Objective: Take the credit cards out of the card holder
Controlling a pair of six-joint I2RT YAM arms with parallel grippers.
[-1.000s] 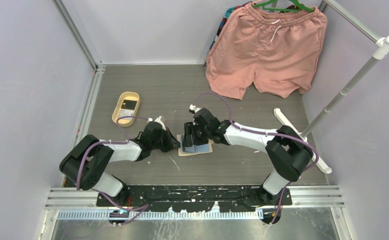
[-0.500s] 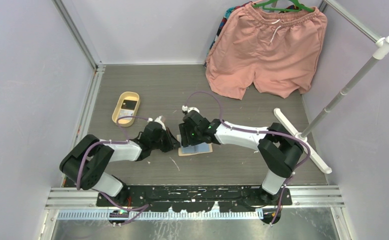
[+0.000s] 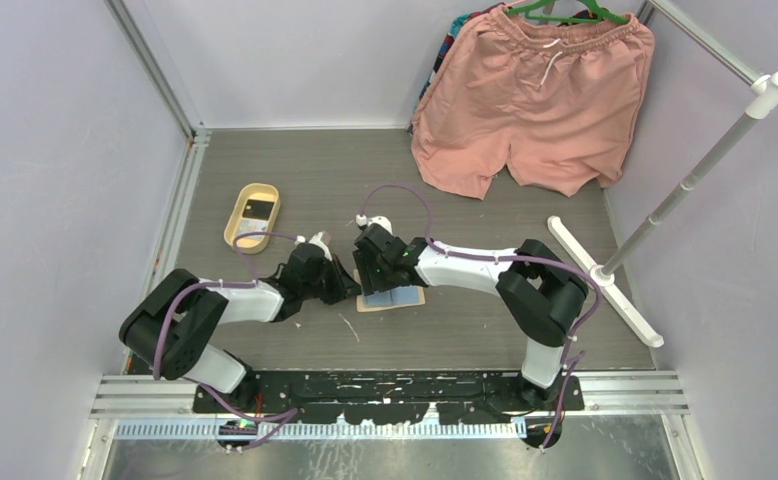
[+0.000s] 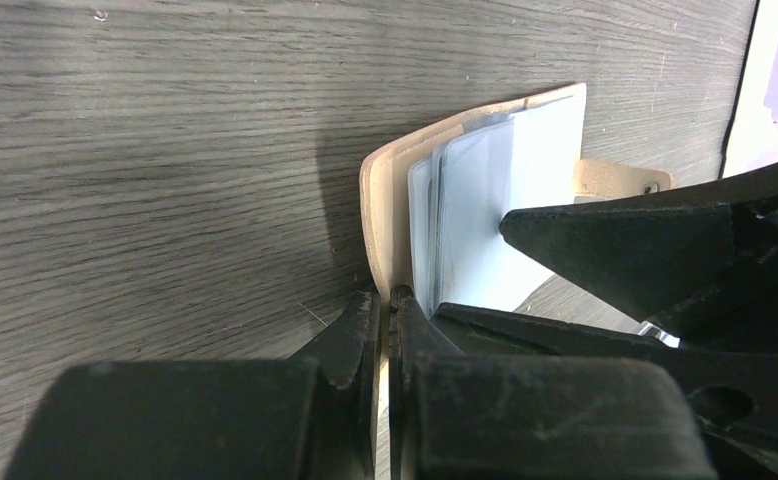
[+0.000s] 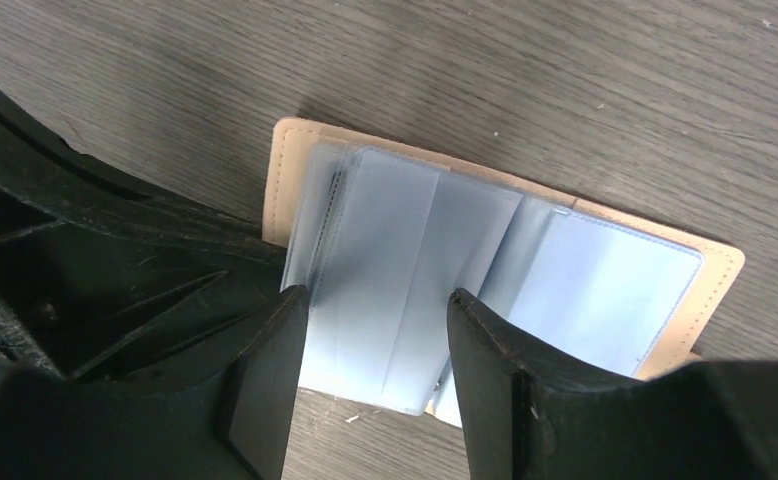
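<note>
Two-arm extraction step: left gripper [image 4: 387, 300] pinches card holder [image 5: 281, 170] at 9 o'clock; right gripper [image 5: 377, 300] spread over pockets [image 5: 415, 240]; next, close on pocket contents.

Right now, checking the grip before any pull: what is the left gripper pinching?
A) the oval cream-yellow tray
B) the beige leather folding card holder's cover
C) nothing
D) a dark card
B: the left gripper is shut on the cover edge of the beige leather card holder.

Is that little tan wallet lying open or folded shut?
Open: the card holder lies spread, its pale blue-grey inside facing up and the tan cover underneath.
</note>
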